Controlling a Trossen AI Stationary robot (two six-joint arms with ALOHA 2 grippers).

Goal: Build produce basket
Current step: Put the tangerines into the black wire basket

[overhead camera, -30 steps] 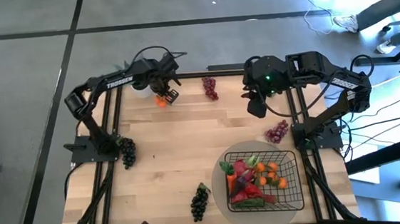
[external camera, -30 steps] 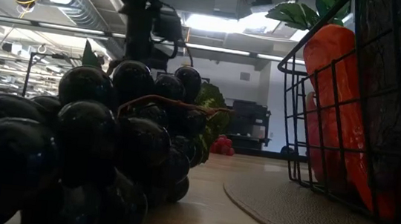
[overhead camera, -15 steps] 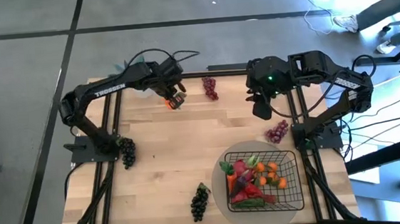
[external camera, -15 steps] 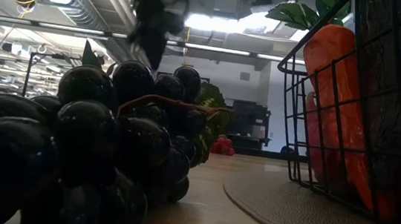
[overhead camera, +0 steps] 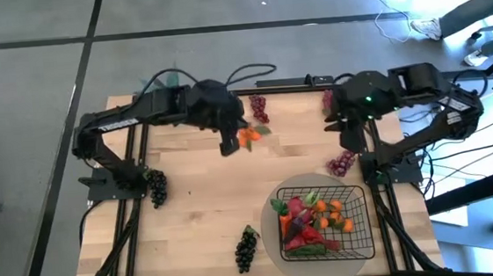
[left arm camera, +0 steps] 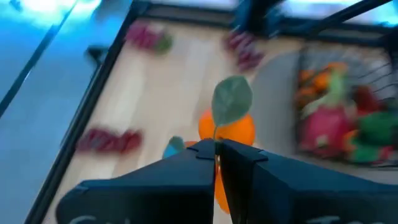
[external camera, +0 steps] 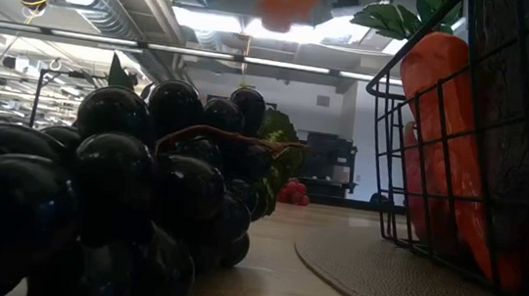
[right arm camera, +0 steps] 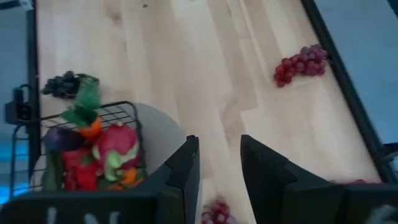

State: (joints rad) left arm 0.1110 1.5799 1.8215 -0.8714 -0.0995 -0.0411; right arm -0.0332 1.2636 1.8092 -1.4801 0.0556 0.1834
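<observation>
My left gripper (overhead camera: 233, 143) is over the table's middle, toward its far side, shut on an orange tangerine (overhead camera: 247, 137) with a green leaf (left arm camera: 231, 99). The tangerine shows as an orange blur at the top of the low view (external camera: 286, 2). The black wire basket (overhead camera: 357, 226) stands on a round beige mat (overhead camera: 279, 241) at the near right, holding a pink dragon fruit (right arm camera: 117, 144), tangerines and other produce. My right gripper (right arm camera: 217, 162) is open and empty above the table's right side, near the purple grapes (overhead camera: 341, 161). My left gripper pinches the tangerine between its two fingers at the fruit's top, by the foot of the leaf stalk (left arm camera: 216, 144). The fingers come from the table's left. The fruit (left arm camera: 227, 127) sticks out beyond the fingertips, lifted clear of the table, its leaf upright in the wrist view.
Red grapes (overhead camera: 259, 109) lie at the far edge. Dark grapes lie at the left edge (overhead camera: 156, 187) and at the near edge (overhead camera: 246, 248), close in front of the low camera (external camera: 121, 202). Bare wood lies between my grippers and the basket.
My left gripper has carried the tangerine from the table's far left toward the right, to the middle, keeping it lifted clear. My right gripper has moved a little toward the table's right and near edges.
</observation>
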